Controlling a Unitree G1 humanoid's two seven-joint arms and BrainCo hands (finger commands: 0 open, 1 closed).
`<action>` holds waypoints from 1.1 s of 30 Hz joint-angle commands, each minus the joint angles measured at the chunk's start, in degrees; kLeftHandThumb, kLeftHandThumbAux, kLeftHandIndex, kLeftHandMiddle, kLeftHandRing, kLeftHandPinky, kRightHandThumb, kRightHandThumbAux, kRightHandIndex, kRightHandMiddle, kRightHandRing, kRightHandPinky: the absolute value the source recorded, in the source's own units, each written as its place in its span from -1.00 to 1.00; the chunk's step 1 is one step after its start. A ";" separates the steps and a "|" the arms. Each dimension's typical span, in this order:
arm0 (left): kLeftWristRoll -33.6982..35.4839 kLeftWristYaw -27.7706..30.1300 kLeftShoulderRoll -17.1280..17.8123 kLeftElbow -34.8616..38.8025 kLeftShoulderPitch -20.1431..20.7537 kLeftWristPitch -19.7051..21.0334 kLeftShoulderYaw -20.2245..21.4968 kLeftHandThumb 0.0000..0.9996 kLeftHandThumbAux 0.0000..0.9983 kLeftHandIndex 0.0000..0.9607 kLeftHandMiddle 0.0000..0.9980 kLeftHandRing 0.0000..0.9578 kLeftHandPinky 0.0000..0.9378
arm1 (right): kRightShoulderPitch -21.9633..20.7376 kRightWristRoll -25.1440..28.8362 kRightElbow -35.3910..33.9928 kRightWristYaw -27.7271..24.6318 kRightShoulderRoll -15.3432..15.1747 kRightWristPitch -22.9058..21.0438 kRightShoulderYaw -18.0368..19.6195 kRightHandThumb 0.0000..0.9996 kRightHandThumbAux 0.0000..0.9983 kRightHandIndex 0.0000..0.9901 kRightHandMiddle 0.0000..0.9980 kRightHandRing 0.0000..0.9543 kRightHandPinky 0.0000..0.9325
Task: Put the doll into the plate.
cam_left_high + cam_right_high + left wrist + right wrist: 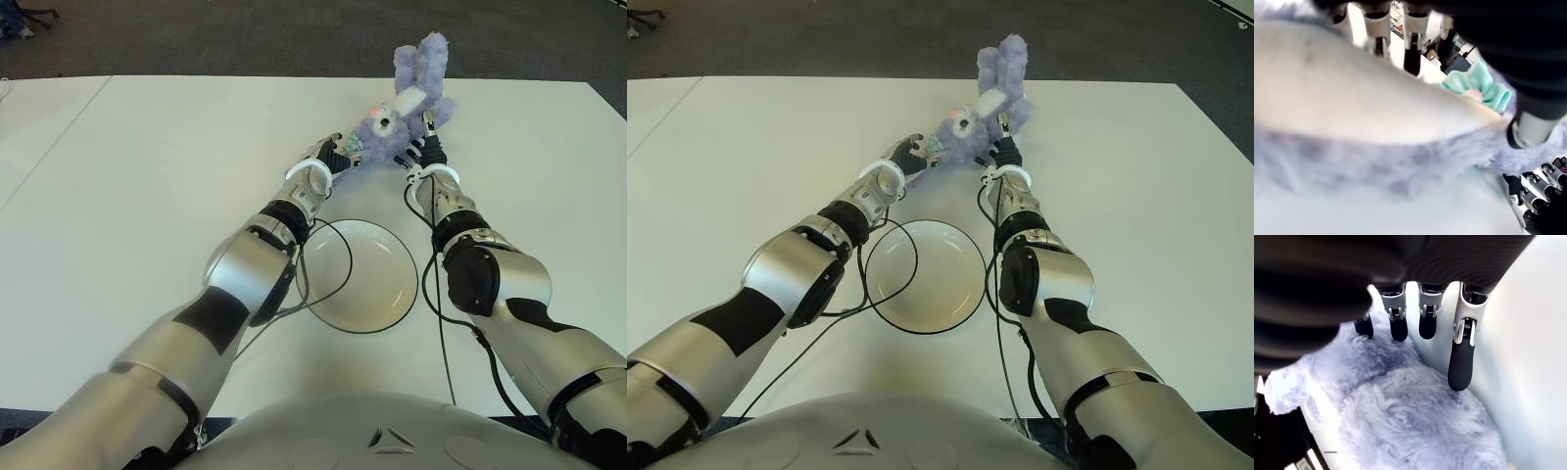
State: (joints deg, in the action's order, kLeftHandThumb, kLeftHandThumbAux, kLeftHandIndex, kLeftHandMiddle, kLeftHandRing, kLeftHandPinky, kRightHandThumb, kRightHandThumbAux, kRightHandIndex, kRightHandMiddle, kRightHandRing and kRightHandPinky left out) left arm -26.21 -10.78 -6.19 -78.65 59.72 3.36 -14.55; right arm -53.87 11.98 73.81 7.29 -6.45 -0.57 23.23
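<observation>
- A purple plush bunny doll [407, 103] sits at the upper centre of the frame on the white bench [147, 176], beyond the plate.
- The left robot hand [338, 152] presses on the doll's head side, near its teal bow [1484, 88]; its fingers curl around the fur.
- The right robot hand [426, 149] touches the doll's body, its fingers [1462, 367] extended over the fur, not closed.
- The white plate [387, 294] lies at centre frame, between the forearms, holding nothing.
</observation>
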 commanded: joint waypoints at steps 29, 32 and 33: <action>-3.63 -6.72 -6.63 -1.09 -2.37 0.98 -4.43 1.00 0.28 -0.69 -0.21 0.06 0.10 | 4.07 -5.68 3.94 9.56 1.34 -6.38 -1.74 -0.66 -0.20 -0.26 -0.16 -0.14 -0.12; -4.08 -6.43 -6.82 -1.15 -2.15 1.72 -5.17 1.00 0.28 -0.74 -0.21 0.08 0.16 | 3.93 -5.00 3.94 10.69 1.21 -6.98 -0.81 -0.71 -0.19 -0.26 -0.17 -0.14 -0.06; -4.35 -6.23 -6.92 -1.19 -2.03 2.11 -5.55 1.00 0.28 -0.74 -0.21 0.08 0.16 | 3.87 -4.66 3.93 10.96 1.18 -7.17 -0.35 -0.71 -0.19 -0.26 -0.17 -0.14 -0.05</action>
State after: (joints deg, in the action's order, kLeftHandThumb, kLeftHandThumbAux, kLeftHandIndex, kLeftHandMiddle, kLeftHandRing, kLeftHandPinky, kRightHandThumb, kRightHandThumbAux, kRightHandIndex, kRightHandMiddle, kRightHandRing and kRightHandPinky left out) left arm -29.47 -16.99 -6.33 -79.03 59.61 4.08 -19.22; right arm -54.66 6.07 74.08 16.09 -5.65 -2.23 21.35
